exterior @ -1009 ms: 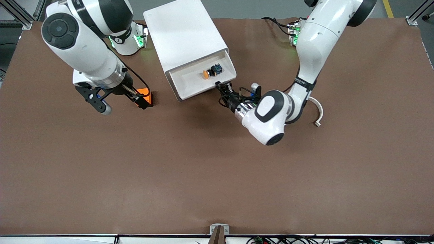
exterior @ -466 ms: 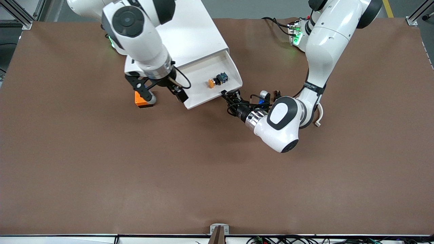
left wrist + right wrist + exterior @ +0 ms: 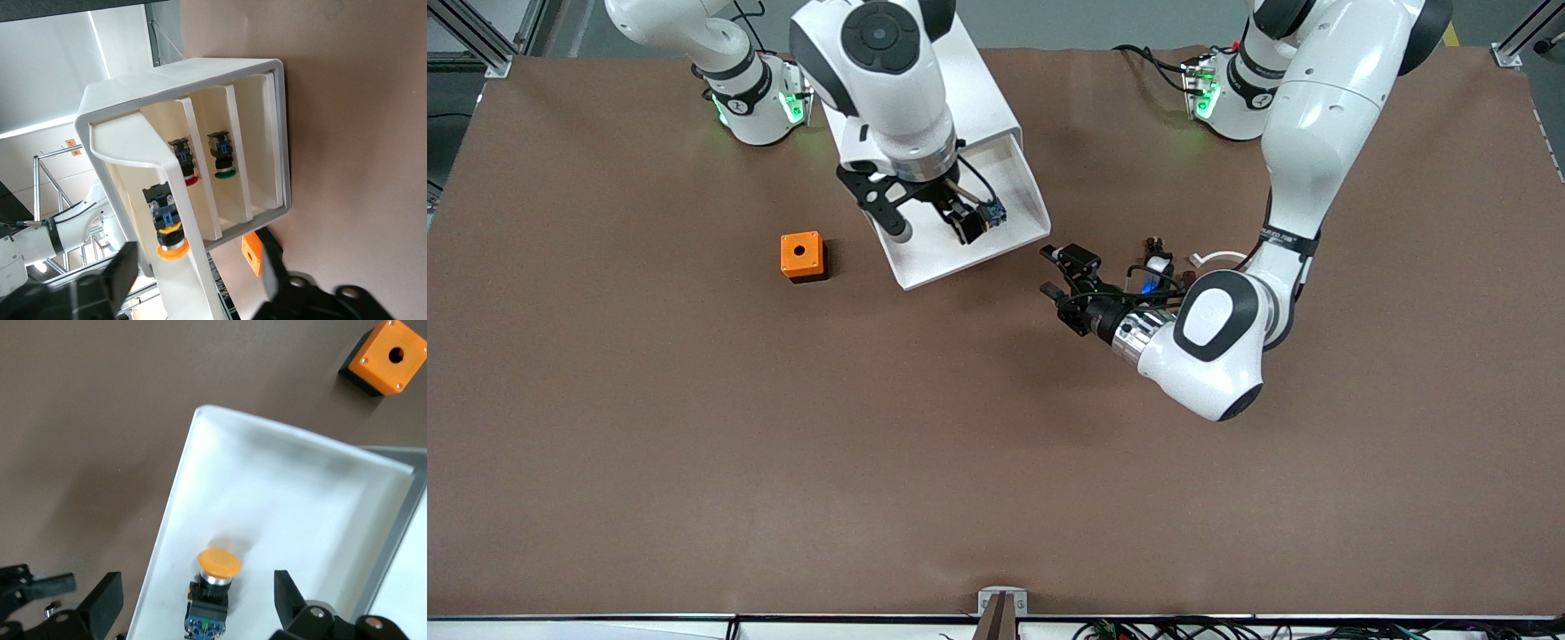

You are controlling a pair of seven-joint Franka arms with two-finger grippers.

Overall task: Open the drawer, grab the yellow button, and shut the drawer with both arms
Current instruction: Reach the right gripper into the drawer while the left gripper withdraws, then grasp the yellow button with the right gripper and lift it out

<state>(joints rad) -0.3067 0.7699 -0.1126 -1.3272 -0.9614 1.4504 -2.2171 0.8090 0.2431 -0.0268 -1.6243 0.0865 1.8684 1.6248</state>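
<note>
While the drawer (image 3: 969, 244) sits pulled out w/ the button (image 3: 215, 581) lying in it, right gripper (image 3: 932, 227) hangs over it, fingers spread wide; left gripper (image 3: 1060, 274), also spread & empty, is near the drawer's front

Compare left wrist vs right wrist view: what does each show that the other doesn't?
Left wrist only: the cabinet front-on, with lower trays holding a red-capped switch and a green-capped switch.

Right wrist only: the drawer floor seen from above, the right gripper open over it with jaws either side of the button, and the hole in the top face of the orange cube.

Both: the pulled-out drawer, the orange-capped button in it, the orange cube, and the brown table.
</note>
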